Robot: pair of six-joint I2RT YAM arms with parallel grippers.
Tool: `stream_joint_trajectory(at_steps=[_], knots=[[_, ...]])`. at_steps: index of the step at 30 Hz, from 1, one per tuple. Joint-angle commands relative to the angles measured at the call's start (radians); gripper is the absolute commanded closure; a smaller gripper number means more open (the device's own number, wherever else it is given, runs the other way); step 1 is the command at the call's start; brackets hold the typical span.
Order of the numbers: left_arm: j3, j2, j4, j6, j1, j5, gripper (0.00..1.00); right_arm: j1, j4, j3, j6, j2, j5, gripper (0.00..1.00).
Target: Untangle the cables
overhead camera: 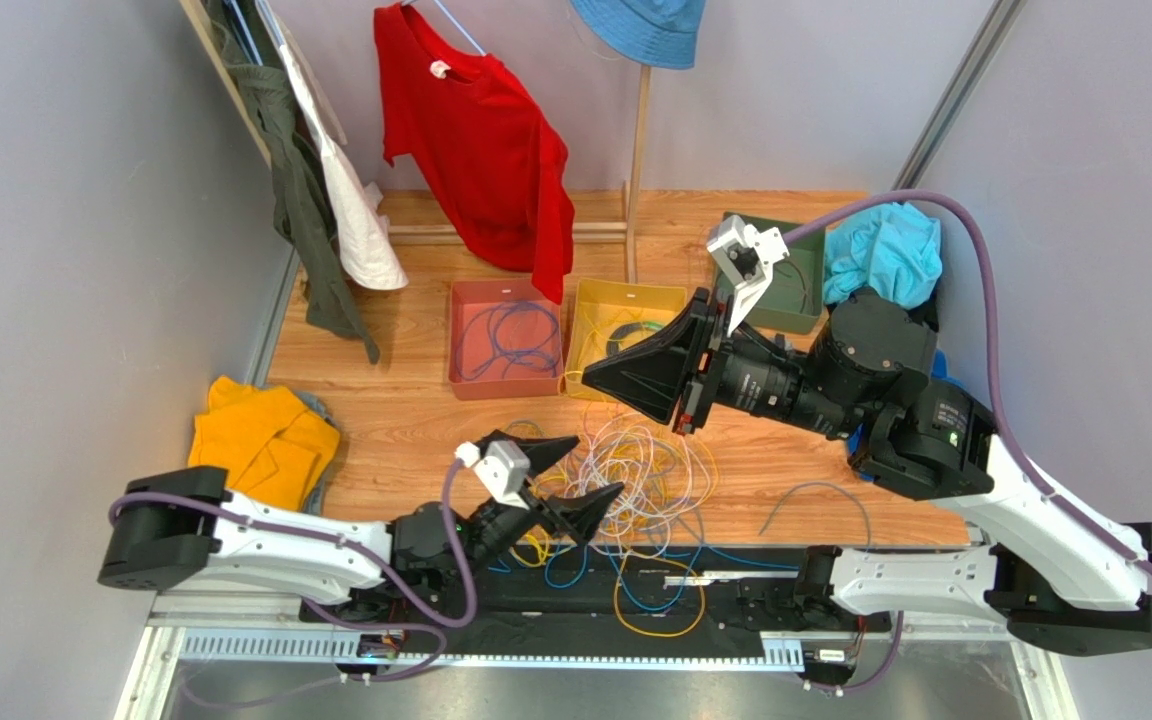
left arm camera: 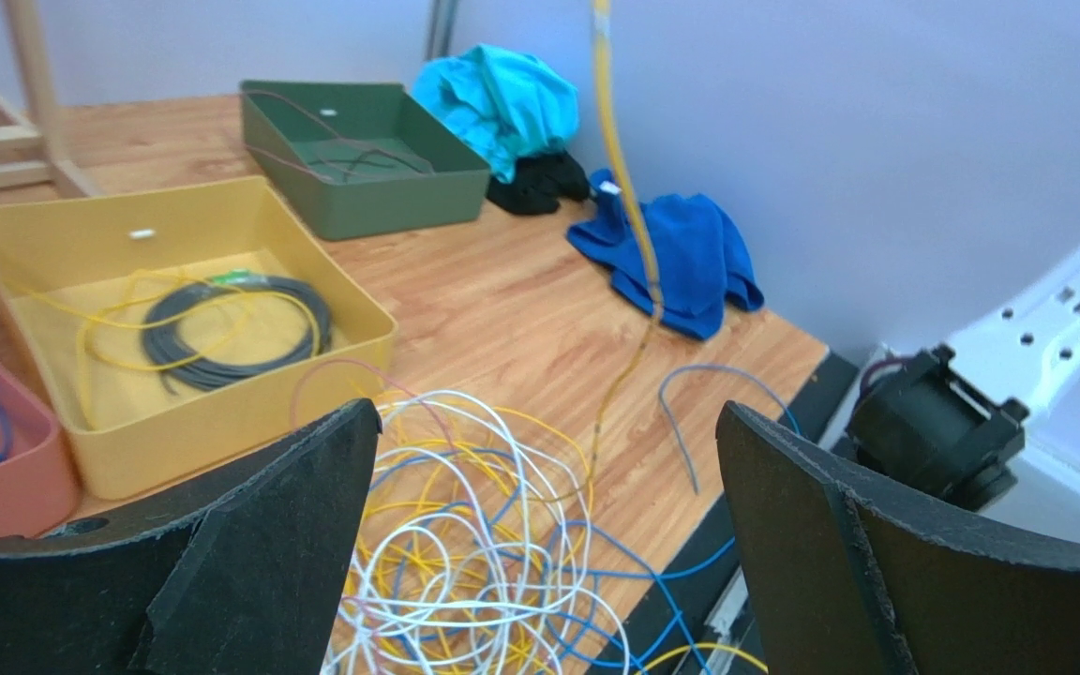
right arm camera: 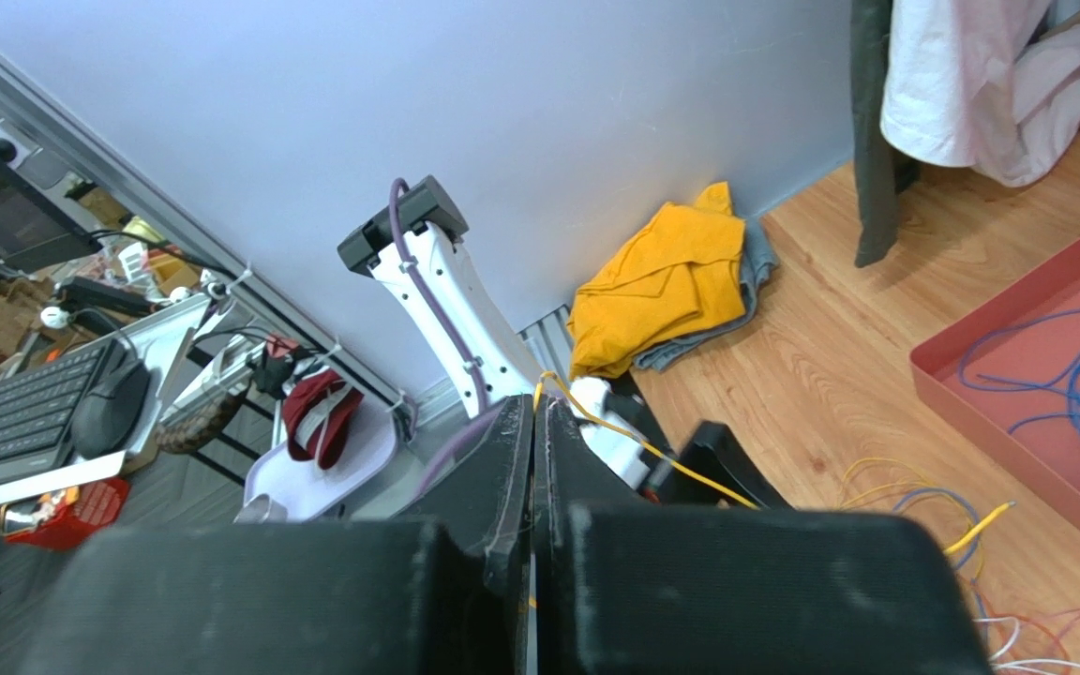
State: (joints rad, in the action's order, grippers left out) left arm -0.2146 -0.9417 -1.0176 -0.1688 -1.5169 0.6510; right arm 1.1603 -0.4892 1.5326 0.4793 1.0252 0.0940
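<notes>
The cables (overhead camera: 630, 477) are only partly sorted; treat the task as early to midway. Their main tangle (left arm camera: 475, 563) of yellow, white and blue loops lies on the wooden table (overhead camera: 387, 435) just in front of the yellow tray (overhead camera: 579, 323), on the side toward the arm bases. Its strands cross too densely for you to count. One yellow cable (left arm camera: 626, 211) rises out of that tangle to the right gripper (right arm camera: 533, 422), which is raised over the yellow tray's near edge with its fingers pressed fully together on that cable. The left gripper (overhead camera: 575, 477) is held well above the tangle's left edge, fingers spread to full width and holding nothing. One purple-grey cable (left arm camera: 712, 369) lies apart, right of the tangle. Count three trays, each already holding cable. The yellow tray carries one dark grey coil (left arm camera: 229, 331) and some yellow wire. The red tray (overhead camera: 456, 338), just beside it on the left, carries blue loops (overhead camera: 515, 338). The green tray (left arm camera: 363, 197), right of and behind it, carries thin dark strands whose number is not readable. Judge the remaining work as the whole tangle plus the lifted yellow cable, whose lower end does not appear free.
</notes>
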Motion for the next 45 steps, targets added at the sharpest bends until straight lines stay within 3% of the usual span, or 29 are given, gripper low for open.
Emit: stream_joint_trajectory(at_steps=[1,11,13,15,16,18,19,21,25,27,29,30,32,33,36,41,45], knots=[[-0.091,-0.117,-0.225,-0.001,0.015,-0.103,0.01,0.007,0.021,0.014,0.03,-0.03,0.043,1.0],[-0.203,-0.291,-0.251,-0.047,0.125,-0.212,0.01,0.007,0.044,-0.071,0.044,-0.076,0.039,1.0],[-0.226,-0.322,-0.265,-0.058,0.145,-0.22,0.05,0.007,0.052,-0.084,0.047,-0.092,0.038,1.0],[-0.227,-0.335,-0.268,-0.078,0.17,-0.244,0.18,0.007,0.051,-0.103,0.05,-0.106,0.032,1.0],[-0.226,-0.329,-0.253,-0.083,0.175,-0.249,0.36,0.007,0.046,-0.111,0.047,-0.114,0.024,1.0],[-0.212,-0.286,-0.219,-0.086,0.179,-0.246,0.55,0.007,0.04,-0.136,0.041,-0.148,-0.003,1.0],[-0.209,-0.263,-0.158,-0.087,0.179,-0.246,0.88,0.007,0.032,-0.144,0.036,-0.16,-0.017,1.0],[-0.213,-0.169,-0.054,-0.112,0.178,-0.22,0.99,0.007,0.026,-0.172,0.028,-0.201,-0.063,1.0],[-0.273,0.022,0.335,-0.129,0.178,-0.206,1.0,0.006,0.02,-0.193,0.002,-0.258,-0.149,1.0],[-0.336,0.073,0.449,-0.114,0.178,-0.16,1.0,0.007,0.009,-0.195,-0.001,-0.28,-0.165,0.99],[-0.456,0.133,0.652,-0.062,0.178,-0.082,1.0,0.007,-0.012,-0.222,0.001,-0.298,-0.2,0.86],[-0.507,0.145,0.78,-0.039,0.181,-0.064,1.0,0.007,-0.014,-0.245,0.001,-0.33,-0.214,0.7],[-0.677,0.149,0.896,0.018,0.193,-0.042,1.0,0.006,-0.005,-0.331,0.011,-0.367,-0.269,0.59],[-0.736,0.139,0.998,0.035,0.198,-0.044,1.0,0.007,0.001,-0.357,0.016,-0.388,-0.289,0.51],[-0.977,0.061,1.22,0.083,0.21,-0.042,1.0,0.006,0.001,-0.437,0.019,-0.447,-0.352,0.42],[-1.372,-0.179,1.565,0.095,0.239,-0.059,1.0,0.007,-0.006,-0.515,0.013,-0.47,-0.393,0.42],[-1.516,-0.296,1.726,0.06,0.264,-0.083,1.0,0.007,0.036,-0.593,0.001,-0.452,-0.39,0.41]])
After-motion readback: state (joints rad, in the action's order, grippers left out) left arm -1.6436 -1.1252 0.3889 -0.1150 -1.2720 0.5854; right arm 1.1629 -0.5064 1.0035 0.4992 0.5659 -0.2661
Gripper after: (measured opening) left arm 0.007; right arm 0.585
